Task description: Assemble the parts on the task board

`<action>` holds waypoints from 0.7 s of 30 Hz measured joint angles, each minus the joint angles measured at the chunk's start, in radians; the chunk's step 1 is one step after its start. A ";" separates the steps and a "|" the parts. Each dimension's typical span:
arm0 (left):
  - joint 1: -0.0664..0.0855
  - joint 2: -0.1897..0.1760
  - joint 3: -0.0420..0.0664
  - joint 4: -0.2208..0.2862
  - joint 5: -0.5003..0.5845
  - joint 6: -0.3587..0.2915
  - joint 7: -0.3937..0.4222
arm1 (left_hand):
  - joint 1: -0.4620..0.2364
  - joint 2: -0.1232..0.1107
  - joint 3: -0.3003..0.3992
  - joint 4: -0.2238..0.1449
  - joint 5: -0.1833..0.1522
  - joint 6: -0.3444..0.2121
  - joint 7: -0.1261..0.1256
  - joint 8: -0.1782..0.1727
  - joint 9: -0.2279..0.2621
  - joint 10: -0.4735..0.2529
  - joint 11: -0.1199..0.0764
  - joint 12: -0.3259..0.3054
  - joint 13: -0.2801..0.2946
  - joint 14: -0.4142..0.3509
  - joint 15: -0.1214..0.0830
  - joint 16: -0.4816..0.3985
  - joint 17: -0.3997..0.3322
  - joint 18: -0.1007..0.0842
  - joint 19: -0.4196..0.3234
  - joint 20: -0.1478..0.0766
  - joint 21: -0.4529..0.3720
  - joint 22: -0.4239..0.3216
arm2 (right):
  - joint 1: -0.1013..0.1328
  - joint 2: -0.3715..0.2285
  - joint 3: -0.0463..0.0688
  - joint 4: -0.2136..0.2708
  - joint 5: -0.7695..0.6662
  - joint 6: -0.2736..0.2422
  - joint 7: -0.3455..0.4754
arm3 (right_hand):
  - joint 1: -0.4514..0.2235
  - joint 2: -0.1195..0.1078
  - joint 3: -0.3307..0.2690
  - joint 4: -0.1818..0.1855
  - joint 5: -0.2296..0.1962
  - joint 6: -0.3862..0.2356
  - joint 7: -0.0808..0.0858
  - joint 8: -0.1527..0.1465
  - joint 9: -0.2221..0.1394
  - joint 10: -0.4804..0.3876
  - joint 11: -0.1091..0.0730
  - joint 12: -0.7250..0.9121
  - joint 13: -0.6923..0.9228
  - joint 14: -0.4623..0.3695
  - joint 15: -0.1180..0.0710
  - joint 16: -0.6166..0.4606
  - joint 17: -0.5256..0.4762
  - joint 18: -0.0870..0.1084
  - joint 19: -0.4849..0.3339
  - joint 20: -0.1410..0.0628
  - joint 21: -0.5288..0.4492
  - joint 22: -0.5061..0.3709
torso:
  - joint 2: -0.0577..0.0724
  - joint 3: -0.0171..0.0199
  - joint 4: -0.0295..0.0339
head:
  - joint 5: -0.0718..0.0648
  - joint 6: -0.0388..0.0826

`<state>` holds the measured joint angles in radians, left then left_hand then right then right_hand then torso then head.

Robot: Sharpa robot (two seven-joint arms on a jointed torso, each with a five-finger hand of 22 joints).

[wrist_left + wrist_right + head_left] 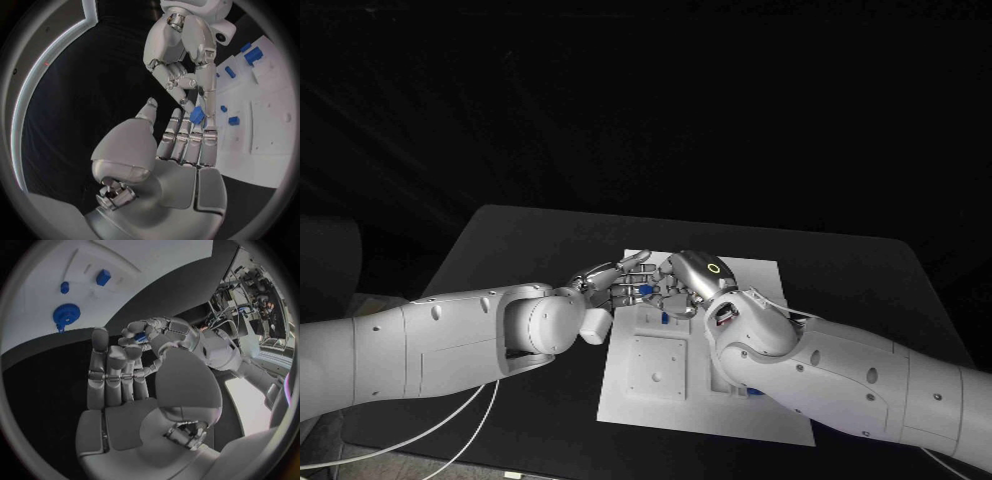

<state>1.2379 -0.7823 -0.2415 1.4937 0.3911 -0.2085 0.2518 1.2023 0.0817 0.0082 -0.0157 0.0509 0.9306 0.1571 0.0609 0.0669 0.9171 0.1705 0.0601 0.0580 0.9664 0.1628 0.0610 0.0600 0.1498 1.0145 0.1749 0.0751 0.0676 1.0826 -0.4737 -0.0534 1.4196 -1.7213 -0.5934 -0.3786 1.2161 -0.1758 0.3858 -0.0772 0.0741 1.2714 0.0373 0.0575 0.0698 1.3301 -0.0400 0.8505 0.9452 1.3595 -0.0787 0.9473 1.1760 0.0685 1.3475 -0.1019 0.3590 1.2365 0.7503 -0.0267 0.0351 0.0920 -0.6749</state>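
Both hands meet above the board [733, 400]: I see my right hand pinching a blue part [197, 115], left hand fingertips touching it.

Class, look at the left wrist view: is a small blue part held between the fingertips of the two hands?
Yes, a small blue part sits pinched where the right hand meets the fingertips of the left hand.

One board [733, 400], white, on one black surface [516, 240]. Two robot hands above board's far end: left [606, 282], right [689, 280]. One blue part [197, 115] between their fingertips. At least five more blue parts [234, 120] on board.
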 measured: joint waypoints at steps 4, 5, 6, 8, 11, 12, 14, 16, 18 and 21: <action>0.000 0.000 0.000 0.000 -0.002 0.000 -0.001 | 0.000 0.000 0.000 0.000 0.000 0.000 0.000 0.000 0.000 -0.003 0.003 0.000 0.000 0.000 0.000 0.000 0.000 -0.003 0.000 0.000 0.000 0.000 | 0.000 -0.001 0.000 0.000 -0.002 0.001 0.005 | 0.000 0.000 0.015 0.004 0.037 0.011 -0.004 -0.001 -0.002 0.011 -0.003 0.011 0.010 0.006 -0.005 0.012 0.008 0.000 0.006 -0.001 0.000 0.008 | 0.000 0.0002 0.0002 | -0.002 -0.001; 0.000 0.000 0.000 0.000 -0.003 0.001 -0.002 | 0.000 0.000 0.000 0.000 0.000 0.000 0.000 0.000 0.000 -0.003 0.003 0.000 0.000 0.000 0.000 0.000 0.000 -0.003 0.000 0.000 0.000 0.000 | 0.000 -0.002 0.000 0.000 -0.002 0.001 0.008 | 0.001 0.000 0.018 0.004 0.050 0.013 -0.006 -0.001 -0.002 0.013 -0.005 0.016 0.013 0.012 -0.007 0.017 0.010 0.000 0.007 0.000 0.000 0.010 | 0.000 0.0003 0.0003 | -0.002 -0.001; 0.000 -0.001 0.000 0.000 -0.004 0.001 -0.002 | 0.000 0.000 0.000 0.000 0.000 0.000 0.000 0.000 0.000 -0.003 0.003 0.000 0.000 0.000 0.000 0.000 0.000 -0.003 0.000 0.000 0.000 0.000 | 0.000 -0.002 0.000 0.000 -0.002 0.001 0.010 | 0.001 0.000 0.020 0.007 0.064 0.015 -0.008 -0.001 -0.002 0.016 -0.008 0.016 0.017 0.015 -0.007 0.020 0.012 0.000 0.009 -0.002 0.000 0.012 | 0.000 0.0005 0.0004 | -0.002 -0.002; 0.000 -0.001 0.000 -0.001 -0.007 0.002 -0.002 | 0.000 0.000 0.000 0.000 0.000 0.000 0.000 0.000 0.000 -0.003 0.003 0.000 0.000 0.000 0.000 0.000 0.000 -0.002 0.000 0.000 0.000 0.000 | 0.000 -0.004 0.000 0.001 -0.002 -0.001 0.016 | -0.001 0.001 0.025 0.006 0.091 0.017 -0.008 0.001 -0.002 0.020 -0.008 0.023 0.022 0.017 -0.009 0.024 0.015 0.000 0.012 -0.005 0.000 0.017 | 0.000 0.0007 0.0005 | -0.003 -0.002; 0.001 -0.001 0.001 -0.001 -0.015 0.002 -0.003 | 0.000 0.000 0.000 0.000 0.000 0.000 0.000 0.000 0.000 -0.003 0.003 0.000 0.000 -0.004 0.004 0.000 0.000 -0.002 0.000 0.000 0.000 0.000 | 0.000 -0.007 0.000 0.002 0.000 -0.004 0.026 | -0.005 0.005 0.029 0.007 0.120 0.022 -0.010 0.003 -0.002 0.025 -0.010 0.023 0.027 0.018 -0.011 0.027 0.018 0.000 0.012 -0.005 0.000 0.024 | 0.000 0.0009 0.0011 | -0.003 -0.002; 0.001 -0.001 0.001 -0.002 -0.019 0.002 -0.004 | 0.000 0.000 -0.001 0.001 0.000 0.000 0.000 0.000 0.000 -0.003 0.003 0.000 0.000 -0.004 0.004 0.000 0.000 -0.002 0.000 0.000 0.000 0.000 | 0.000 -0.008 0.000 0.003 0.001 -0.005 0.029 | -0.006 0.005 0.032 0.004 0.127 0.023 -0.010 0.003 -0.002 0.025 -0.010 0.023 0.028 0.018 -0.011 0.027 0.019 0.000 0.012 -0.005 0.000 0.026 | 0.000 0.0010 0.0011 | -0.003 -0.002; 0.001 -0.002 0.001 -0.002 -0.027 0.002 -0.005 | -0.006 -0.006 -0.004 0.004 0.000 0.000 0.000 0.000 0.000 -0.003 0.003 0.000 0.000 -0.009 0.009 0.000 0.000 -0.002 0.000 0.000 0.000 0.000 | 0.000 -0.009 -0.001 0.003 0.002 -0.009 0.036 | -0.008 0.008 0.034 0.004 0.131 0.023 -0.010 0.003 -0.002 0.025 -0.010 0.023 0.029 0.020 -0.012 0.027 0.021 0.000 0.012 -0.005 0.000 0.028 | 0.000 0.0010 0.0012 | -0.003 -0.001; 0.001 -0.002 0.001 -0.003 -0.037 0.002 -0.008 | -0.010 -0.010 -0.004 0.004 0.000 0.000 0.000 0.000 0.000 -0.003 0.003 0.000 0.000 -0.009 0.009 0.000 0.000 -0.002 -0.003 -0.004 0.000 0.000 | 0.000 -0.011 -0.001 0.005 0.004 -0.012 0.043 | -0.009 0.009 0.037 0.007 0.131 0.023 -0.010 0.003 -0.002 0.025 -0.010 0.023 0.030 0.022 -0.014 0.029 0.021 0.000 0.012 -0.005 0.000 0.030 | 0.000 0.0010 0.0012 | -0.002 -0.001; 0.001 -0.003 0.001 -0.005 -0.049 0.002 -0.011 | -0.012 -0.012 -0.004 0.004 0.000 0.000 0.000 0.000 0.000 -0.003 0.003 0.000 0.000 -0.013 0.013 0.000 -0.001 -0.002 -0.003 -0.004 0.000 0.000 | 0.000 -0.013 -0.001 0.006 0.006 -0.016 0.049 | -0.009 0.009 0.037 0.007 0.132 0.023 -0.010 0.003 -0.002 0.025 -0.011 0.023 0.031 0.024 -0.012 0.031 0.022 0.000 0.015 -0.007 0.000 0.032 | 0.000 0.0010 0.0012 | -0.001 -0.001; 0.001 -0.003 0.001 -0.006 -0.066 0.001 -0.016 | -0.017 -0.017 0.000 0.007 0.000 -0.003 0.003 0.000 0.001 -0.003 0.003 0.000 0.000 -0.015 0.015 0.000 -0.001 -0.002 -0.003 -0.004 0.000 0.000 | 0.000 -0.015 -0.001 0.008 0.009 -0.022 0.058 | -0.009 0.009 0.037 0.007 0.136 0.022 -0.010 0.002 -0.002 0.028 -0.014 0.023 0.033 0.025 -0.011 0.031 0.023 0.000 0.016 -0.009 0.000 0.033 | 0.000 0.0011 0.0012 | -0.001 0.000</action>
<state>1.2385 -0.7857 -0.2409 1.4874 0.3256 -0.2079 0.2353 1.1851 0.0645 0.0082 -0.0086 0.0509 0.9275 0.1602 0.0609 0.0679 0.9144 0.1732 0.0602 0.0583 0.9518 0.1774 0.0610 0.0593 0.1474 1.0110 0.1714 0.0751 0.0676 1.0821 -0.4887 -0.0540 1.4275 -1.7120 -0.6151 -0.3207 1.2070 -0.1672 0.4227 -0.0705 0.2105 1.2937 0.0272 0.0600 0.0682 1.3584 -0.0537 0.8737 0.9784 1.3846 -0.0895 0.9778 1.1986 0.0684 1.3633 -0.1106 0.3594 1.2692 0.7501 -0.0256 0.0362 0.0915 -0.6753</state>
